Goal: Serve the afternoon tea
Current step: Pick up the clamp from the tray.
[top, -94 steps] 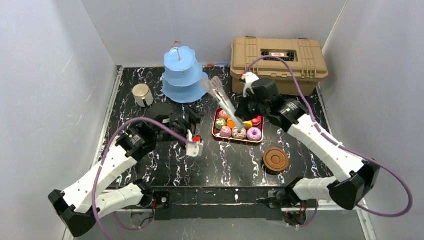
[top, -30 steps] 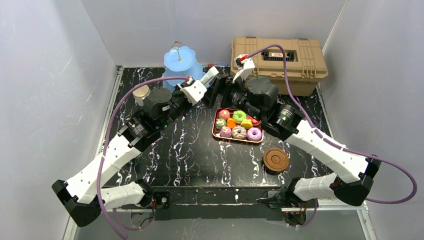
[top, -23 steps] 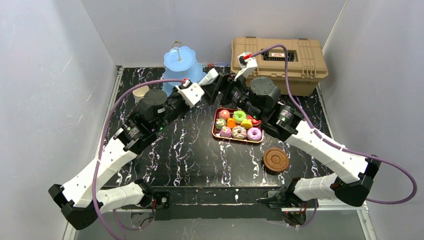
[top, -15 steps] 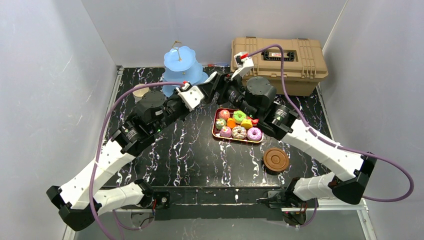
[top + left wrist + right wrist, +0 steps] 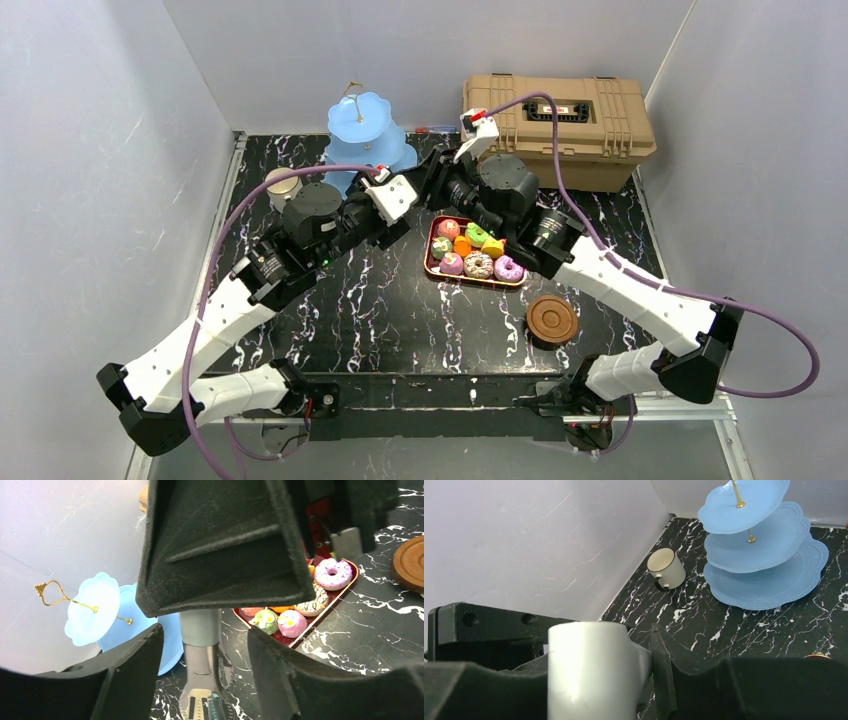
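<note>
Meeting beside the stand [image 5: 365, 140], both arms | top: toy donuts and cakes [image 5: 478, 264] lie in red tray [image 5: 428, 262], wooden coaster nearby | left wrist: left gripper [image 5: 202, 635] spread wide around tongs [image 5: 200, 662], not touching | right wrist: right gripper [image 5: 596, 652] clamped on tongs' handle; cup [image 5: 665, 567] stands near stand.

From above, the left arm [image 5: 300, 225] hides part of the cup [image 5: 282, 186] and stand [image 5: 362, 120]; the left wrist view's bottom edge crops the tongs [image 5: 201, 670].

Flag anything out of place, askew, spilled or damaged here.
Nothing spilled or damaged. One oddity: the metal tongs are off the red tray, clamped in the right gripper and passing through the open left gripper. The blue stand stands upright, bare.
</note>
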`<state>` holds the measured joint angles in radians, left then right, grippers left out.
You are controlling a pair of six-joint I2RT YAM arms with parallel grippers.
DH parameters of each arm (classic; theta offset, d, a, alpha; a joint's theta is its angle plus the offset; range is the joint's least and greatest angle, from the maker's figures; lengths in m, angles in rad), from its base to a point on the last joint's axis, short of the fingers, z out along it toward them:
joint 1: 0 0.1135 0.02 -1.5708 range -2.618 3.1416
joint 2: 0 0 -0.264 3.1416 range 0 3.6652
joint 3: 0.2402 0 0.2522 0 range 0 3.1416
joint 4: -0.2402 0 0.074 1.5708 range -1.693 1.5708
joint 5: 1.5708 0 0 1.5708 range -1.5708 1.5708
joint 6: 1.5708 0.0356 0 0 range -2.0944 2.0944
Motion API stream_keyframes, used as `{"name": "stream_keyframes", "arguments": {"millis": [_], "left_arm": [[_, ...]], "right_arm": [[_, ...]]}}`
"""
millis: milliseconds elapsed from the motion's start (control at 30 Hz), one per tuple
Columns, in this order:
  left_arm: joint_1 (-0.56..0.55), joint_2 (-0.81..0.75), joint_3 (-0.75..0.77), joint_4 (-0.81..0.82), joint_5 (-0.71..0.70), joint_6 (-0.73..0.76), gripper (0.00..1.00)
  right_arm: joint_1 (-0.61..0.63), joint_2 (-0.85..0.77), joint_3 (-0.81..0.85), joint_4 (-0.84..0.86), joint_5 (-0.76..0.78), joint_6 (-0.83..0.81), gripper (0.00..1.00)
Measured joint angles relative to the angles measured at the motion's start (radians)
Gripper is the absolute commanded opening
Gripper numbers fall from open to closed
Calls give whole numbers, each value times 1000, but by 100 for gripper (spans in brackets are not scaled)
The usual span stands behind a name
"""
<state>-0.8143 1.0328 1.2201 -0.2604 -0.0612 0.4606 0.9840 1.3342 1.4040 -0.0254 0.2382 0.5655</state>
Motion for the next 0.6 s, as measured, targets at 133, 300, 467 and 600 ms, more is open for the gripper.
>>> {"name": "stream_keyframes", "arguments": {"millis": [133, 300, 467, 600], "left_arm": [[-5, -2, 0, -4, 21, -17, 78], [-6, -22, -6, -26, 53, -28, 77], [-6, -40, -43, -28, 63, -26, 58], [-6, -40, -60, -26, 81, -23, 36]], "right_arm": [[0, -5, -2, -2, 14, -1, 26], [0, -35, -15, 2, 8, -2, 26], [0, -82, -64, 43, -29, 8, 26], [0, -105, -99, 73, -53, 31, 26]]}}
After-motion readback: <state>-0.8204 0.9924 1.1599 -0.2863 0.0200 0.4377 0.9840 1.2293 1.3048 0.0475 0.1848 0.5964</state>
